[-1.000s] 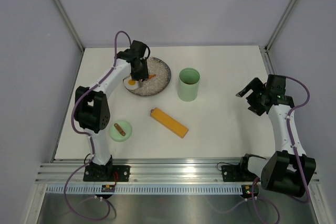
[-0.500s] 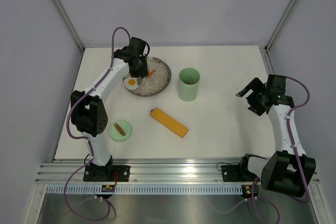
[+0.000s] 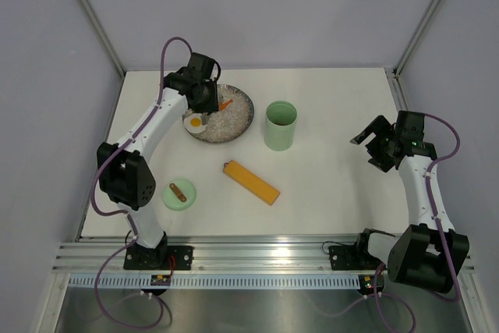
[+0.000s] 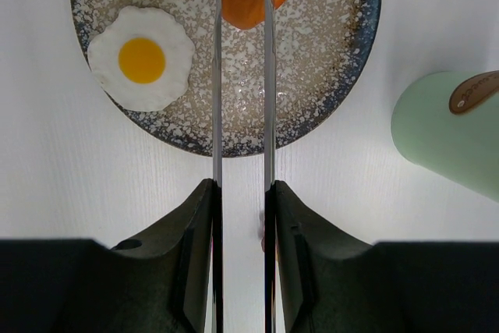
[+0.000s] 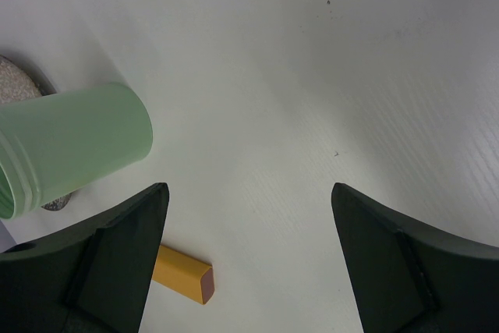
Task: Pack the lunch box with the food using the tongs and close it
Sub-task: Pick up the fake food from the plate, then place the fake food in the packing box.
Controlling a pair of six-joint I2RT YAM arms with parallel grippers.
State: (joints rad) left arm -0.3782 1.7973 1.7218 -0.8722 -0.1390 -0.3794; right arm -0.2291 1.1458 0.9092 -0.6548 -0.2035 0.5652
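Orange bar (image 3: 251,182) lies on table (image 3: 335,193) near speckled plate (image 3: 238,119)

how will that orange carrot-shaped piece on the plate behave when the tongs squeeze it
The orange carrot-shaped piece looks smooth and glossy, so it may slip between the narrow arms of the slim grey metal tongs. Its rounded body with a side stem could twist if pinched off-centre. Being small, it probably slides on the grey speckled plate.

Top external camera: high, well nearward of the speckled plate (image 3: 238,120), looked down over the whole table (image 3: 335,99); left wrist camera: hung close above the plate, facing down; right wrist camera: well right of it, faced toward it, sharing its rim with both.
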